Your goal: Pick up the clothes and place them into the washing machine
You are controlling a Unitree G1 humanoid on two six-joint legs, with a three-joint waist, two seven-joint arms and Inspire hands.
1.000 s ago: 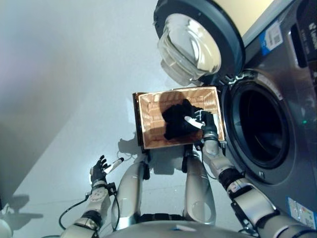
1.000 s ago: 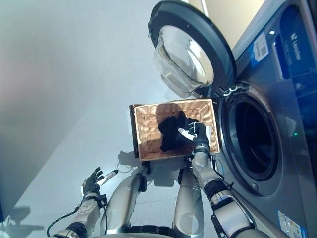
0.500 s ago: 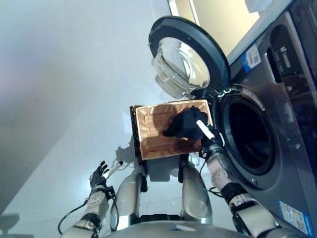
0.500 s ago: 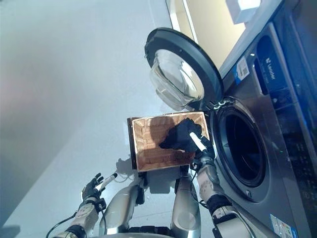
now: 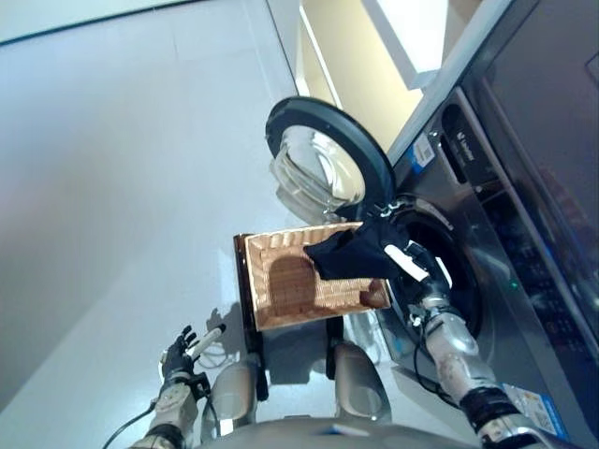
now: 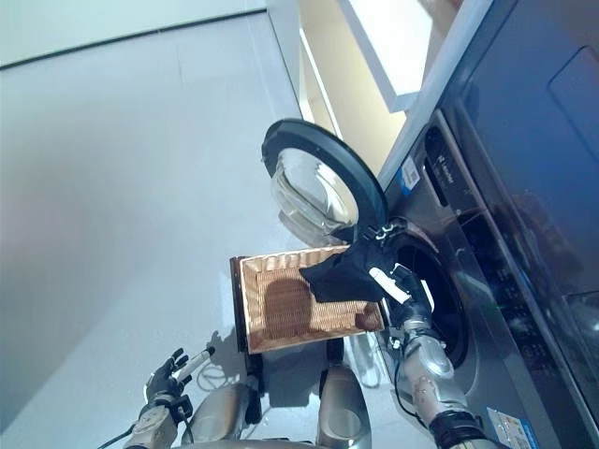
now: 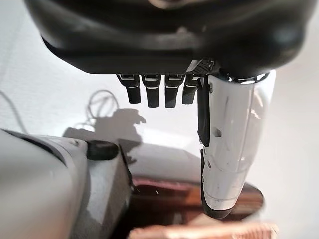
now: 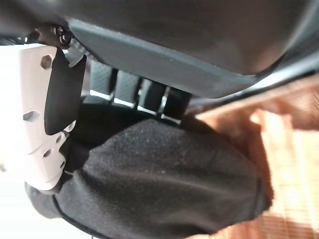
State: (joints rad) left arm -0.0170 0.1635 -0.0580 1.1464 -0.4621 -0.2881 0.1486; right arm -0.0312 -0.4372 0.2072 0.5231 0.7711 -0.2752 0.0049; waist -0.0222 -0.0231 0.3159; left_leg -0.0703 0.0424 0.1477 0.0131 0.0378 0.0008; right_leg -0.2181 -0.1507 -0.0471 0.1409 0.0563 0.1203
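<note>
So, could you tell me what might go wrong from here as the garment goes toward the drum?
1. The black garment hangs loosely from the right hand, trailing over the wicker basket; a dangling end could catch the basket rim or the drum opening's edge.
2. The right wrist view shows the cloth bunched between thumb and fingers, so it might slip out before the opening.
3. The open door stands close by; a wide swing could brush it.

Pale grey floor point(image 5: 112, 168) — cream wall point(image 5: 346, 65) beyond
</note>
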